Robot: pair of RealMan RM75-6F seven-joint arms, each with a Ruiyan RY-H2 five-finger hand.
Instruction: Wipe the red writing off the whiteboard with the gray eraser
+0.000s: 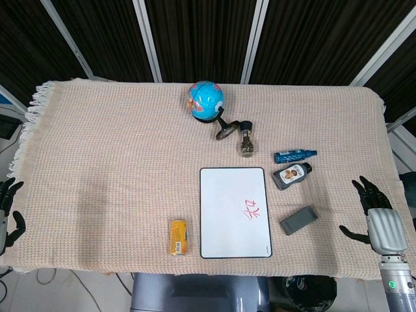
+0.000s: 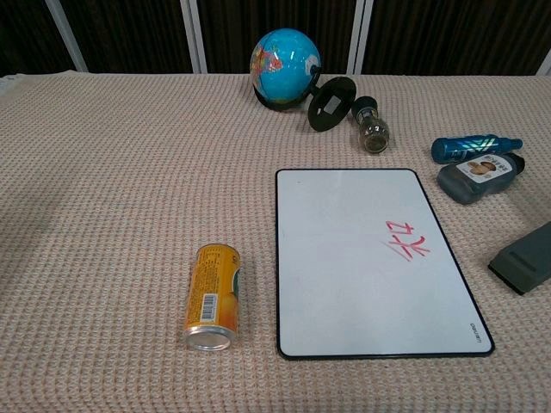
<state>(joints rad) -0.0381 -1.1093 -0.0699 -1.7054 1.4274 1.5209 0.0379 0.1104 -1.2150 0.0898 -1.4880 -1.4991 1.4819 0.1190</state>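
**Now the right hand waits beside the eraser, board untouched**

Right at the table's edge, the right hand [image 1: 380,218] sits with its fingers spread apart and nothing in them. Across the table, the left hand [image 1: 9,211] shows only at the frame's margin, its dark fingers apart too, holding nothing. The chest view catches neither hand.

So which one goes? The gray eraser [image 1: 299,220] lies toward the middle of the table from the right hand, between that hand and the whiteboard [image 1: 224,221], and far nearer to it than to the left. Its long axis runs on a slant, the far end angled away toward the right edge, so the right hand probably has to turn a little to close across its narrow sides.

Just past the eraser, the red writing [image 1: 253,209] sits on the board's right half, nearest the eraser's side. Nothing is wiped yet.

Further out: a dark bottle [image 1: 290,175] and a blue tube [image 1: 294,155] beyond the eraser, a globe [image 1: 207,99] at the far edge, and a yellow can [image 1: 179,236] left of the board.
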